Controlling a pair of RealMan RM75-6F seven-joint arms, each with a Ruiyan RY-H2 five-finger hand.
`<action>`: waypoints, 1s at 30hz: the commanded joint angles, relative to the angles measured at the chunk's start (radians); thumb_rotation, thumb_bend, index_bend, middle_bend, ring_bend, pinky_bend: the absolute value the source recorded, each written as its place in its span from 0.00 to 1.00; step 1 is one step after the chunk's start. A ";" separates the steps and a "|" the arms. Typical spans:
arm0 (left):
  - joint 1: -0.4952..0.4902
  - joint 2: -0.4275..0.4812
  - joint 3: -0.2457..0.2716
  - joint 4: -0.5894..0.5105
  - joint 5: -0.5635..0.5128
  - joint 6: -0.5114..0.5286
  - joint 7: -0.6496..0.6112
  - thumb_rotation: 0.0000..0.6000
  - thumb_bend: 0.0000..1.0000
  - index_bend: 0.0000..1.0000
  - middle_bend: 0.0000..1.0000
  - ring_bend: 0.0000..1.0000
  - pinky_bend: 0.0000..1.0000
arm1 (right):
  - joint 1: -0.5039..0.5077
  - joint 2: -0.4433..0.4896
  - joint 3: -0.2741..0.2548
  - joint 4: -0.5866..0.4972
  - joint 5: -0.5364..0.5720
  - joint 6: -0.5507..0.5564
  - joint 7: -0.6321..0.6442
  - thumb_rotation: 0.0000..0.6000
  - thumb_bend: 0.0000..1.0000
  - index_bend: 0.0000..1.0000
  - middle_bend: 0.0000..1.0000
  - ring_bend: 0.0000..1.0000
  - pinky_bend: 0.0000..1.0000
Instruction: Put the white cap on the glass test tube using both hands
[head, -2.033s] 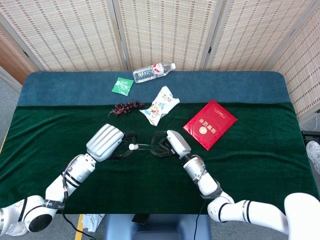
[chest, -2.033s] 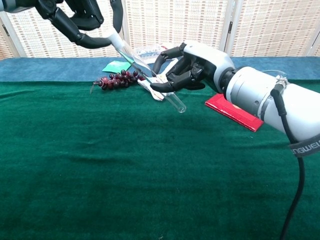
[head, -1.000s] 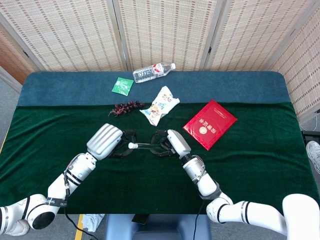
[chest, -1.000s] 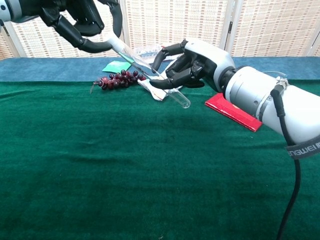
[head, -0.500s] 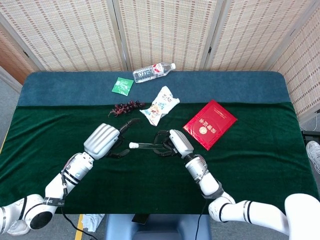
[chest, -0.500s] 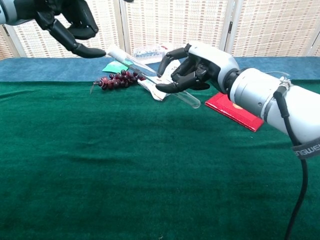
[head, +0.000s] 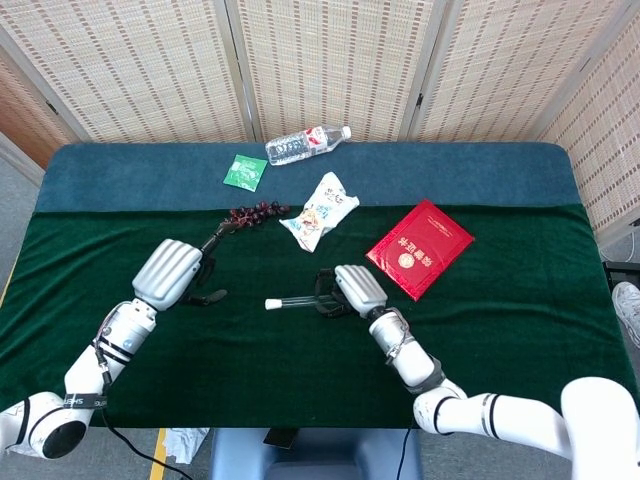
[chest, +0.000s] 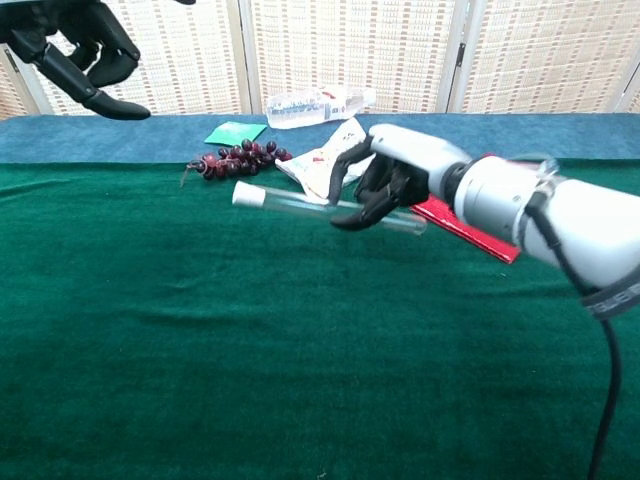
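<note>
- The robot's right hand (chest: 385, 185) grips the glass test tube (chest: 330, 209) above the green tablecloth (chest: 250, 350), its dark fingers (chest: 352, 218) curled around the tube's middle to rear section, seen in the chest view.
- The tube lies nearly level in that grip, its closed round end poking out past the hand toward the red booklet (head: 420, 247).
- The white cap (chest: 246, 196) sits on the tube's open end, which points toward the robot's left side; in the head view the cap (head: 271, 303) shows as a small white tip well clear of both hands.
- The left hand (head: 178, 272) holds nothing and hangs apart from the tube, its fingers (chest: 110, 105) loosely bent and separated rather than pressed together; one dark finger juts out toward the centre in the chest view.
- A bunch of dark grapes (head: 255, 213) lies on the cloth just beyond the left hand, near the line where the green cloth meets the blue cloth (head: 480, 170) at the back of the table.
- A crinkled white snack packet (head: 320, 210) rests between the grapes and the red booklet.
- Farther back, on the blue strip, lie a small green sachet (head: 243, 172) and a clear plastic water bottle (head: 305, 145) on its side.
- Woven bamboo screens (head: 330, 60) close off the scene behind the table.
</note>
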 joint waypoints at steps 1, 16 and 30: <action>0.004 -0.006 0.003 0.007 0.006 0.002 -0.007 0.91 0.27 0.03 0.81 0.71 0.85 | 0.034 -0.051 -0.013 0.049 0.029 -0.015 -0.060 1.00 0.46 0.77 0.99 1.00 1.00; 0.015 -0.025 0.013 0.036 0.032 -0.003 -0.034 0.85 0.27 0.09 0.81 0.71 0.85 | 0.069 -0.180 -0.042 0.191 0.058 -0.030 -0.152 1.00 0.46 0.55 0.99 1.00 1.00; 0.035 -0.032 0.024 0.059 0.043 0.006 -0.050 0.79 0.26 0.11 0.81 0.71 0.85 | 0.023 -0.128 -0.032 0.125 -0.010 0.005 -0.096 1.00 0.46 0.20 0.99 1.00 1.00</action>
